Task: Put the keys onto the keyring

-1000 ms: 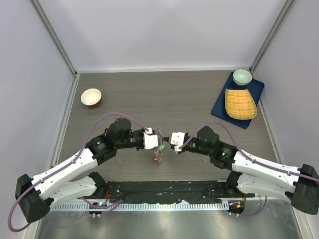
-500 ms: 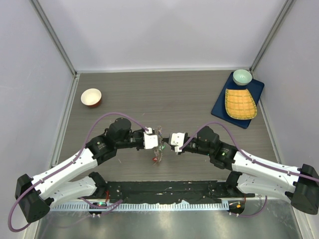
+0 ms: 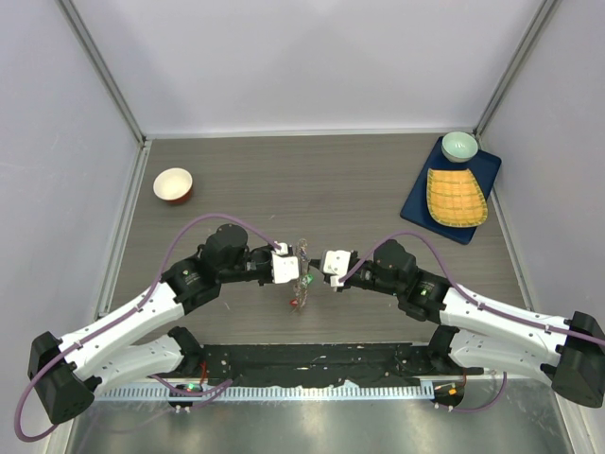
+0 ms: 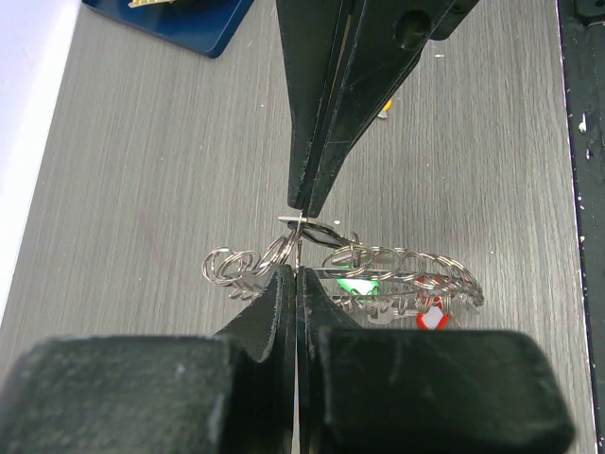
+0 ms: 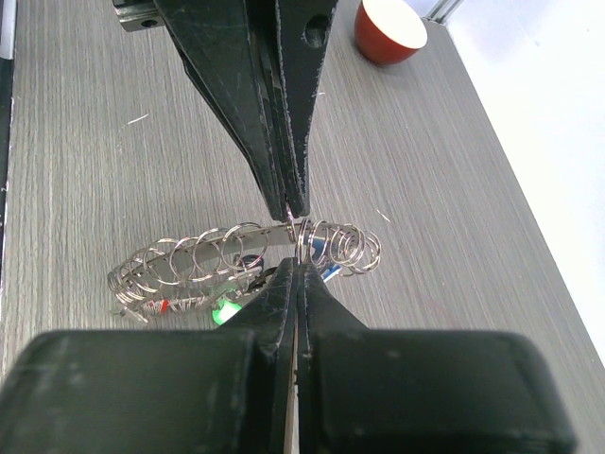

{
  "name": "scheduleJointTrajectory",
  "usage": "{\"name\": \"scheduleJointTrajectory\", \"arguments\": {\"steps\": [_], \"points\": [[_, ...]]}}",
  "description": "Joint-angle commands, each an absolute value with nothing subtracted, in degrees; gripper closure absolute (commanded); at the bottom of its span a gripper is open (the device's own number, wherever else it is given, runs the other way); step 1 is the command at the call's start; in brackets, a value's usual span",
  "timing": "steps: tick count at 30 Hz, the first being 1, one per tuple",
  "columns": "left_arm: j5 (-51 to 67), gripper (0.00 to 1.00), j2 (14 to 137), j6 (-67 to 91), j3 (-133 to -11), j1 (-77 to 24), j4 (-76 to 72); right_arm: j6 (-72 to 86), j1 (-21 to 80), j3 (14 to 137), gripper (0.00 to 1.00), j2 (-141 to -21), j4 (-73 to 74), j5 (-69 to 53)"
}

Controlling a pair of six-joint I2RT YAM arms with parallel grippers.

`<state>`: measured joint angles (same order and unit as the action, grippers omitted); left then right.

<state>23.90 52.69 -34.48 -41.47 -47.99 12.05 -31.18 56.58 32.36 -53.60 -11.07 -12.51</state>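
here left end effector (image 4: 296,280), right end effector (image 5: 298,270) clamp keyring (image 5: 241,233).

You have both arms bent inward, and the left gripper (image 3: 296,267) and right gripper (image 3: 312,269) meet tip to tip at the near middle of the table (image 3: 312,184). Both sets of fingers come together narrowly on the keyring (image 3: 302,253), which shows edge-on between them. The keys (image 3: 297,295) trail from it toward the near edge, with a green and a red tag among them. A red bowl (image 3: 173,184) sits far left. At far right, a blue tray (image 3: 421,194) holds a yellow woven mat (image 3: 456,197) and a pale green bowl (image 3: 459,146).
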Motion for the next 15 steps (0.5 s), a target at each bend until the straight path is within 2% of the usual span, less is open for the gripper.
{"name": "scheduleJointTrajectory", "arguments": {"steps": [1, 15], "points": [[24.9, 1.0, 51.2, -33.8, -41.7, -48.2, 6.1, -30.8, 57.0, 33.5, 0.99, -52.8, -14.0, -12.0], [24.5, 1.0, 51.2, -33.7, -41.7, -48.2, 5.9, -30.8, 57.0, 33.5, 0.99, -52.3, -13.8, -13.6]]}}
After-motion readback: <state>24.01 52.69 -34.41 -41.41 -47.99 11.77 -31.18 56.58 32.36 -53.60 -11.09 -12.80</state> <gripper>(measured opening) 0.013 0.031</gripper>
